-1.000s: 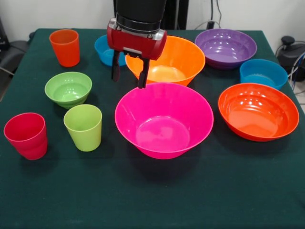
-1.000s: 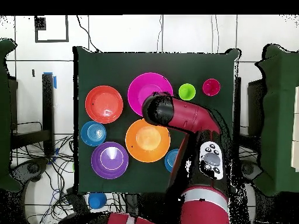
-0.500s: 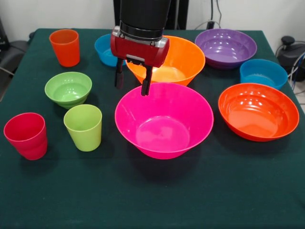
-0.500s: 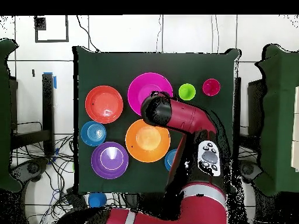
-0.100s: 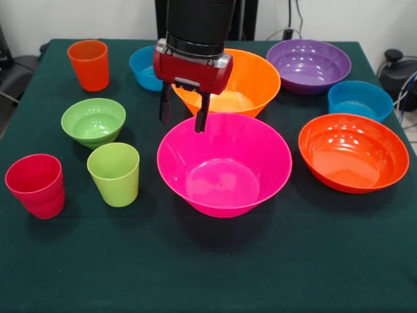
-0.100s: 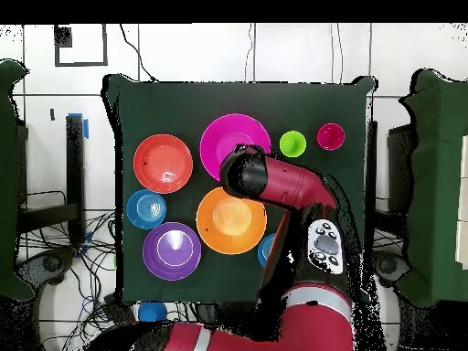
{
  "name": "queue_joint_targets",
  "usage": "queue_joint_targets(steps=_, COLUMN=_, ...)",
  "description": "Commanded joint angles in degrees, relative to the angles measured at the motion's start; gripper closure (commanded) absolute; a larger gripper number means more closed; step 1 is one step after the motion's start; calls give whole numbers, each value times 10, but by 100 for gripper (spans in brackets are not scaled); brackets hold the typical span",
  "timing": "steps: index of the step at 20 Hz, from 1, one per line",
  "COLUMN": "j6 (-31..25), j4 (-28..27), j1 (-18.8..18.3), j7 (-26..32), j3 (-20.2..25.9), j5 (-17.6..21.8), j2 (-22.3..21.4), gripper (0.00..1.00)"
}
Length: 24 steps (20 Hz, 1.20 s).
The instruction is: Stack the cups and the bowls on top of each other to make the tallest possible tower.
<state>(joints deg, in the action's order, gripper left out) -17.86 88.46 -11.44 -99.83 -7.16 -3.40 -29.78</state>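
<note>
You see the gripper point(image 5: 183, 115) with fingers spread and empty, straddling the far rim of the big pink bowl point(image 5: 224, 164). Just behind it sits the yellow-orange bowl point(image 5: 241, 81). Cups and remaining bowls stand separately, unstacked.

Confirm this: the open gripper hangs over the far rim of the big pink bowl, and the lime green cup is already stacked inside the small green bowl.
Not quite. The front view shows the lime green cup standing on the table beside the small green bowl, not inside it. The rest holds: the open gripper hangs over the far rim of the big pink bowl.
</note>
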Motion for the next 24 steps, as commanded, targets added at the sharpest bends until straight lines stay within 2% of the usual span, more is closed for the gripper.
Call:
queue_joint_targets(steps=1, j6=22, j4=19, j1=8, j7=-85, j3=50, j5=0, j2=30, gripper=0)
queue_joint_targets(steps=7, j6=39, j4=29, j1=3, j7=-83, j3=55, j5=4, j2=32, gripper=0)
queue_joint_targets(steps=24, j6=79, j4=34, j1=4, j7=-76, j3=31, j5=26, j2=56, gripper=0)
